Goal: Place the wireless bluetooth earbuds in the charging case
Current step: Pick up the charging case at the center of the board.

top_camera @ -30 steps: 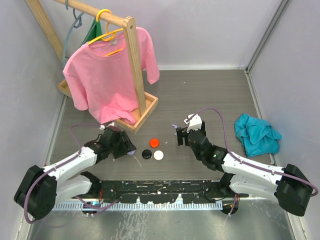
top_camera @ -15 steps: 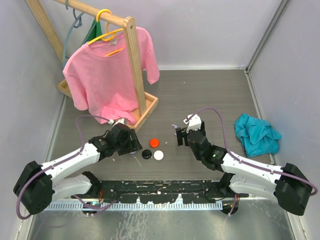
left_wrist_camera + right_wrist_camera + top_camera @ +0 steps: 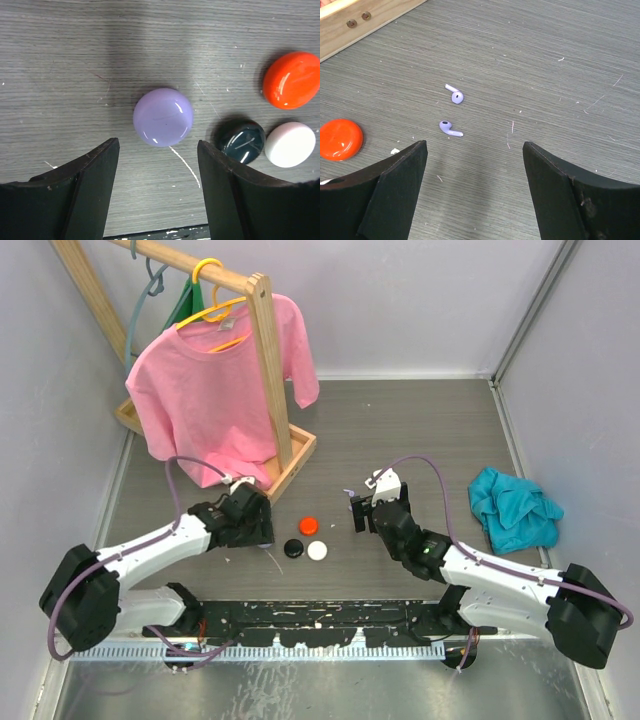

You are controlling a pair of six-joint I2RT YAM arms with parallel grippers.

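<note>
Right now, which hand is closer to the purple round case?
Left. The left hand hangs open just over the purple case; the right hand is farther off, above the two purple earbuds.

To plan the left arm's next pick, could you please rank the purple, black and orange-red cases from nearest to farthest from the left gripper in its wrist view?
1. purple case, straight ahead, centred.
2. black case, ahead right.
3. orange-red case, farthest right.

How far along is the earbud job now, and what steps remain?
Nothing is done yet: the two small purple plastic earbuds lie loose. In hand: the open left gripper frames the closed round purple case; the open right gripper hovers over the earbuds. Left: open case, insert both.
</note>
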